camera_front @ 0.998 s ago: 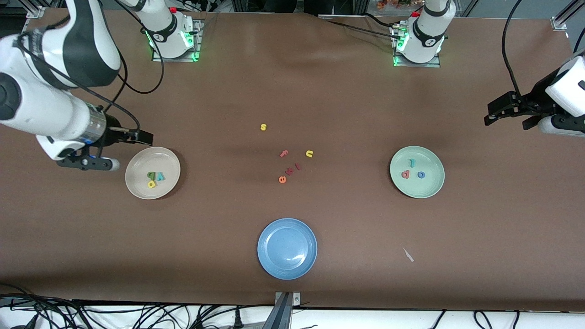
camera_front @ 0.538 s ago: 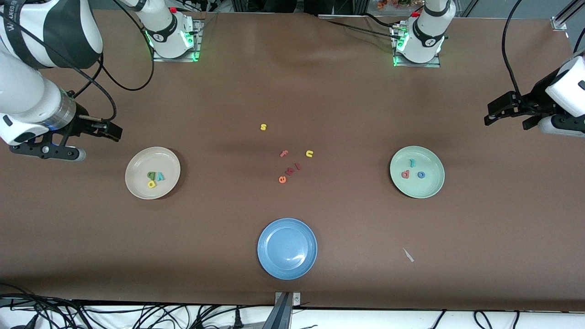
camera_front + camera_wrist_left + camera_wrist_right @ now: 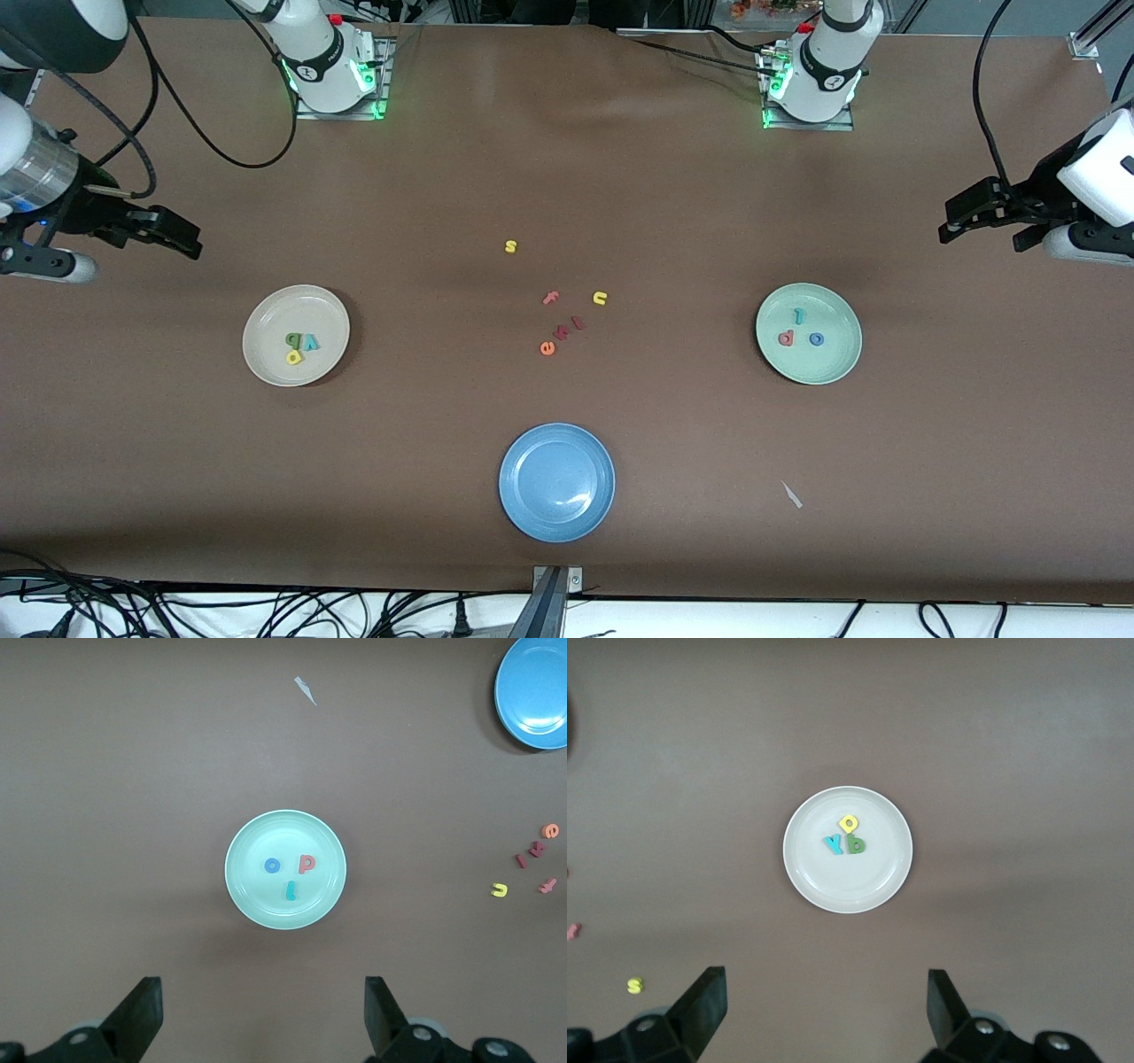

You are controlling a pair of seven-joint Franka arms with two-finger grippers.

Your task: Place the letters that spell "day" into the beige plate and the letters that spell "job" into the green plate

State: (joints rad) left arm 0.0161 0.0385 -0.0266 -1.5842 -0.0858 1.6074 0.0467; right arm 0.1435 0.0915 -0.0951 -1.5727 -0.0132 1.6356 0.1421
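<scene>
letters d, a, y (image 3: 299, 346) lie in the beige plate (image 3: 266, 354), j, o, b (image 3: 800, 331) in the green plate (image 3: 837, 363); left gripper (image 3: 961, 221) and right gripper (image 3: 173, 237) hang open-fingered over the counter's end edges.

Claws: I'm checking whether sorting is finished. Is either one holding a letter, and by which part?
Nothing is held. The left claw and right claw are both open and empty, each over bare table.

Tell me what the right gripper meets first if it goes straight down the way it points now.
Probably bare table. The right gripper is open and points down; the beige plate sits ahead of its fingers, not between them, though depth is unclear.
</scene>
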